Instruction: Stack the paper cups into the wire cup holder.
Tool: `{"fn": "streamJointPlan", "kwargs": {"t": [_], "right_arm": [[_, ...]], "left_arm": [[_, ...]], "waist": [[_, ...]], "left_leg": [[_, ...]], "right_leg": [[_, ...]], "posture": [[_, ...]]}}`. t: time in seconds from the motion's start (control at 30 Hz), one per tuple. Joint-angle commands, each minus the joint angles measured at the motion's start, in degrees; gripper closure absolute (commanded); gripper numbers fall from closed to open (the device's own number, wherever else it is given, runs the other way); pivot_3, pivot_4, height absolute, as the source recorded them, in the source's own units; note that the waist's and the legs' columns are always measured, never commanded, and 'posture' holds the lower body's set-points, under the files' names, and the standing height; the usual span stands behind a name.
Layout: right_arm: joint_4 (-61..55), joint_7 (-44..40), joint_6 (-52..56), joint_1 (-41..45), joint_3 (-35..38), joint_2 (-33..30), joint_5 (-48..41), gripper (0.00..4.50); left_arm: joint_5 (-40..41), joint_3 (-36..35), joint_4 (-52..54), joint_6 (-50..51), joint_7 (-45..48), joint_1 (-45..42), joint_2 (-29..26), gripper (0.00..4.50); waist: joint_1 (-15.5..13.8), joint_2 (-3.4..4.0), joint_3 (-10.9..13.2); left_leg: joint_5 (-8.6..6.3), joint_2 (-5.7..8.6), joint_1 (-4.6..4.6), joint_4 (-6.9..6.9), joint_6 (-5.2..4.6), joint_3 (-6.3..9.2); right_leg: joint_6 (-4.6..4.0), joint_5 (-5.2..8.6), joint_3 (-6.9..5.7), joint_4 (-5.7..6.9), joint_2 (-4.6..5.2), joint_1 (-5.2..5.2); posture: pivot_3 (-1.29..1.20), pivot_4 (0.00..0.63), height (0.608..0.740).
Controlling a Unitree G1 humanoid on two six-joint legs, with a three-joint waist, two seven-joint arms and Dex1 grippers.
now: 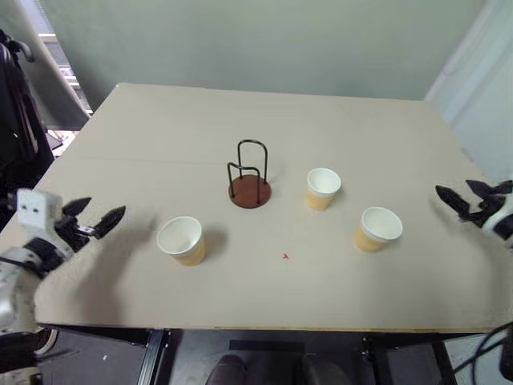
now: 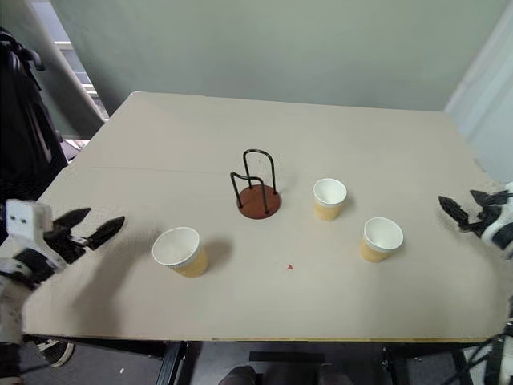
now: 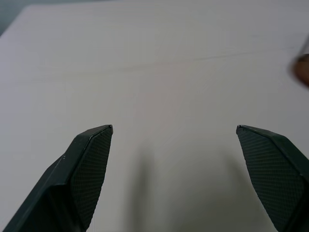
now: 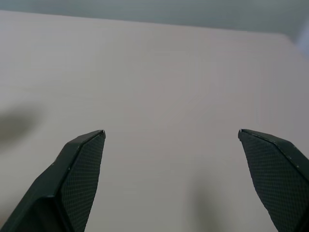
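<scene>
The wire cup holder (image 1: 250, 178), black loops on a reddish-brown disc, stands empty near the middle of the beige table (image 1: 264, 120). Three paper cups stand upright on the table: one (image 1: 182, 240) in front and left of the holder, one (image 1: 322, 188) just right of it, one (image 1: 377, 228) further right and nearer the front. My left gripper (image 1: 98, 216) hovers open over the table's left side, well left of the nearest cup. Over the right edge, my right gripper (image 1: 463, 196) is open too, with nothing between its fingers (image 4: 77, 179). In the left wrist view the left gripper's fingers (image 3: 89, 169) are spread wide over bare table.
A small red mark (image 1: 285, 257) lies on the table in front of the holder. A dark chair (image 1: 16, 104) stands past the table's left edge. A pale wall runs behind the table's far edge.
</scene>
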State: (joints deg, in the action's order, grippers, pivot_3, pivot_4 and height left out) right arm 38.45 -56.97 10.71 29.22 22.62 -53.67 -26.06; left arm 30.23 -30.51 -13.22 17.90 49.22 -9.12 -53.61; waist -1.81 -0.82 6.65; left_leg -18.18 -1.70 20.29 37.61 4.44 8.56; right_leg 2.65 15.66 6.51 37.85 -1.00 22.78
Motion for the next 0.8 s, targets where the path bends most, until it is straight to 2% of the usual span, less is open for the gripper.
{"fn": "streamJointPlan", "kwargs": {"t": [0.03,0.17,0.27,0.37,0.5,0.67,0.8], "right_arm": [[-8.9,-10.5,7.2,0.4,2.6,-8.0,-5.3,0.00],[-15.8,-18.1,11.4,0.0,0.8,-13.6,-6.8,0.00],[-21.8,-22.1,12.9,0.2,-1.3,-14.5,-7.6,0.00],[-26.2,-22.3,13.7,2.6,-2.6,-13.1,-8.5,0.00],[-30.8,-21.4,15.4,3.3,-2.7,-11.2,-10.2,0.00],[-40.8,-19.5,20.1,2.0,-0.3,-10.4,-14.9,0.00],[-45.0,-18.2,22.5,0.0,2.1,-10.7,-17.0,0.00]], "left_arm": [[2.8,-1.1,3.9,4.0,8.5,-2.5,-8.1,0.11],[3.0,4.2,5.3,5.5,17.1,-5.6,-13.7,0.11],[0.0,12.8,6.1,4.0,21.6,-12.9,-14.9,0.11],[-5.5,22.4,2.4,0.4,22.6,-24.8,-10.0,0.11],[-12.3,30.5,-4.5,-3.6,21.4,-34.9,-2.2,0.11],[-19.9,38.4,-12.1,-7.6,23.0,-41.5,5.0,0.11],[-23.6,40.5,-19.0,-11.9,21.5,-45.3,9.5,0.11]], "waist": [[-0.1,0.00,0.0],[0.0,0.00,0.0],[0.0,-0.06,0.0],[0.0,-0.06,0.0],[0.0,-0.05,0.0],[0.2,-0.03,0.0],[0.3,-0.04,0.0]], "left_leg": [[0.02,0.01,-0.04,-0.05,0.04,0.00],[0.03,0.00,-0.21,-0.15,0.10,-0.05],[0.04,-0.03,-0.25,-0.02,0.10,-0.04],[0.03,-0.06,-0.15,0.31,0.07,0.06],[-0.02,-0.03,-0.13,0.46,-0.05,0.11],[-0.04,-0.05,0.32,0.48,-0.07,0.14],[-0.01,-0.06,0.83,0.56,-0.04,0.19]], "right_leg": [[-0.01,0.01,0.00,-0.03,0.00,-0.01],[-0.14,0.08,0.04,-0.03,-0.05,-0.10],[-0.14,0.08,0.05,0.06,-0.09,-0.12],[-0.13,0.07,0.04,0.13,-0.17,-0.10],[0.01,-0.02,0.04,0.09,-0.08,-0.16],[0.29,-0.17,0.00,-0.11,-0.12,0.02],[0.55,-0.32,-0.05,-0.55,-0.12,0.28]], "posture": [[0.00,0.150,0.740],[0.00,0.150,0.740],[0.00,0.150,0.740],[0.00,0.150,0.740],[0.00,0.150,0.740],[0.00,0.150,0.740],[0.00,0.150,0.740]]}}
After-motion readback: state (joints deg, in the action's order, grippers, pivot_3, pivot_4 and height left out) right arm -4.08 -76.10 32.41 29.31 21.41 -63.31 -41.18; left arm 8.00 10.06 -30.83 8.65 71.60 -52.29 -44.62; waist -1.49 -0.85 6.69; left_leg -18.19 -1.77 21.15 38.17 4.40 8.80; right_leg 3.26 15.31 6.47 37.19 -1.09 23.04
